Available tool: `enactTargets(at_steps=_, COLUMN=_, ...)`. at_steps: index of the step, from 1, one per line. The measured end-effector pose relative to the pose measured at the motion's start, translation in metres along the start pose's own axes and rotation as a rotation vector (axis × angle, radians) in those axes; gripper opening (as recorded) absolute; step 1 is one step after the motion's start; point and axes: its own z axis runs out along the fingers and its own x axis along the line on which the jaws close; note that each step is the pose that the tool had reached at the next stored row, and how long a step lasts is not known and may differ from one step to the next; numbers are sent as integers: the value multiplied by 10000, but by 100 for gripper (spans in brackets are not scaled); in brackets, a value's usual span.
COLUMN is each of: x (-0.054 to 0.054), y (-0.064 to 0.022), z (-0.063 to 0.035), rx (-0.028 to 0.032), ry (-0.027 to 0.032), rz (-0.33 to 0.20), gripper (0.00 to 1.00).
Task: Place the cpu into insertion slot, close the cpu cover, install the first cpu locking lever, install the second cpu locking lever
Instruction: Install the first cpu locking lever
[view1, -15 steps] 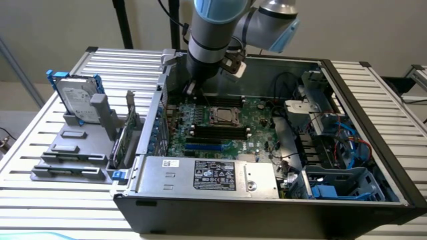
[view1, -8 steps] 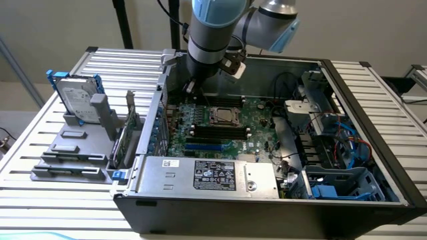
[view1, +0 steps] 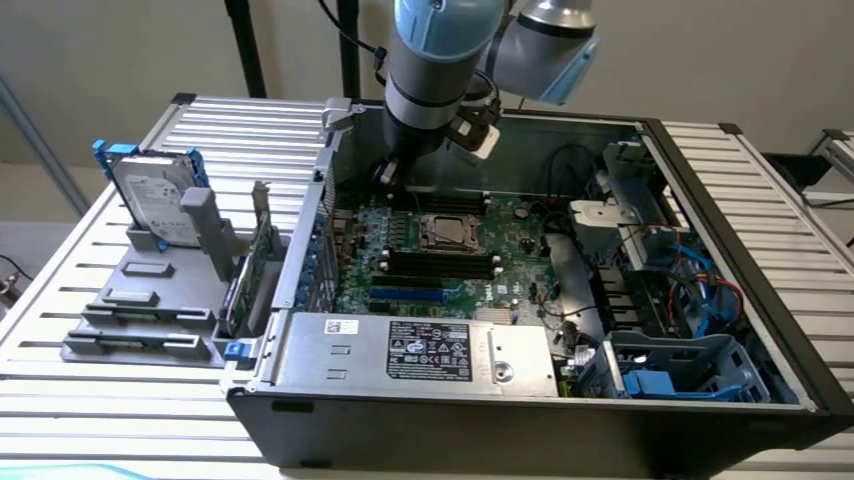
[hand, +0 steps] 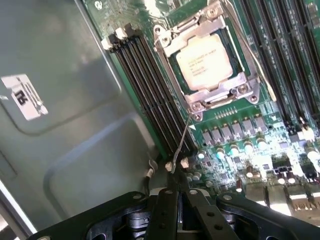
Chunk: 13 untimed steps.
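I see the cpu (hand: 205, 62) seated in the insertion slot (hand: 173, 64) on the green board (hand: 260, 135), with the cpu cover (hand: 222, 92) lying flat over its edges. My fingers (hand: 166, 207) are pressed together right at the free end of a raised locking lever (hand: 183, 141). I cannot tell whether they pinch it.

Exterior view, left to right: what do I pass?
hard drive standing in its grey holder → cpu seated on the green board → blue-grey drive cage
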Motion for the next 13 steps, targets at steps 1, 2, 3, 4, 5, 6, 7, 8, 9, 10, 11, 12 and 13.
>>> enactTargets(at_steps=1, x=15, y=29, z=-3, rx=-4, ry=3, rz=10, gripper=11)
enactTargets(at_steps=2, x=29, y=56, z=-6, rx=-7, ry=6, rz=18, gripper=11)
enactTargets(at_steps=3, x=46, y=88, z=-10, rx=-10, ry=9, rz=24, gripper=11)
enactTargets(at_steps=4, x=63, y=120, z=-14, rx=-11, ry=10, rz=29, gripper=11)
enactTargets(at_steps=5, x=81, y=154, z=-18, rx=-13, ry=11, rz=34, gripper=11)
enactTargets(at_steps=6, x=100, y=191, z=-22, rx=-14, ry=11, rz=37, gripper=11)
enactTargets(at_steps=7, x=121, y=230, z=-27, rx=-14, ry=11, rz=37, gripper=11)
enactTargets(at_steps=8, x=141, y=270, z=-32, rx=-15, ry=11, rz=38, gripper=11)
enactTargets(at_steps=9, x=163, y=312, z=-37, rx=-16, ry=12, rz=39, gripper=11)
enactTargets(at_steps=10, x=179, y=342, z=-40, rx=-15, ry=12, rz=38, gripper=11)
enactTargets(at_steps=11, x=183, y=354, z=-38, rx=-17, ry=16, rz=46, gripper=11)
enactTargets(at_steps=12, x=185, y=359, z=-36, rx=-22, ry=18, rz=55, gripper=11)
enactTargets(at_steps=13, x=185, y=360, z=-34, rx=-22, ry=18, rz=57, gripper=11)
